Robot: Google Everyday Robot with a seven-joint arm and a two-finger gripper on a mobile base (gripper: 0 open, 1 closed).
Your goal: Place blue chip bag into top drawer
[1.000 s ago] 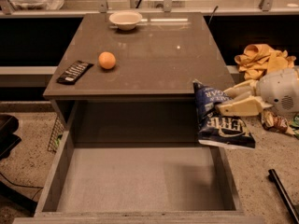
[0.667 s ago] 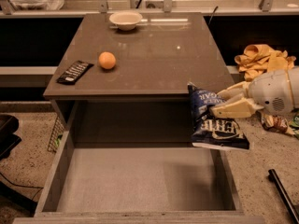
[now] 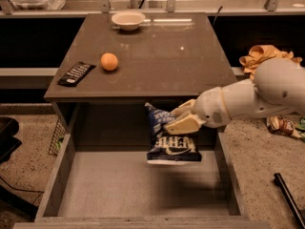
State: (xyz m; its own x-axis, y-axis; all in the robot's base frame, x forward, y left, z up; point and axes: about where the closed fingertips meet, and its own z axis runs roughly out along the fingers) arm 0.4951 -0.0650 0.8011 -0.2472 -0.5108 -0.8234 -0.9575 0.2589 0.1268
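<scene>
The blue chip bag is dark blue with white lettering and hangs in the air over the open top drawer, right of its middle and near the back. My gripper reaches in from the right and is shut on the bag's upper part, with pale fingers pinching it. The drawer is pulled out below the table top and its pale grey bottom shows under the bag.
On the table top lie a black bar-shaped packet, an orange and a white bowl. A yellow cloth and snack wrappers lie on the floor at the right. A dark rod lies at the lower right.
My gripper has carried the blue chip bag leftward, from beside the drawer's right wall to over the drawer's inside.
</scene>
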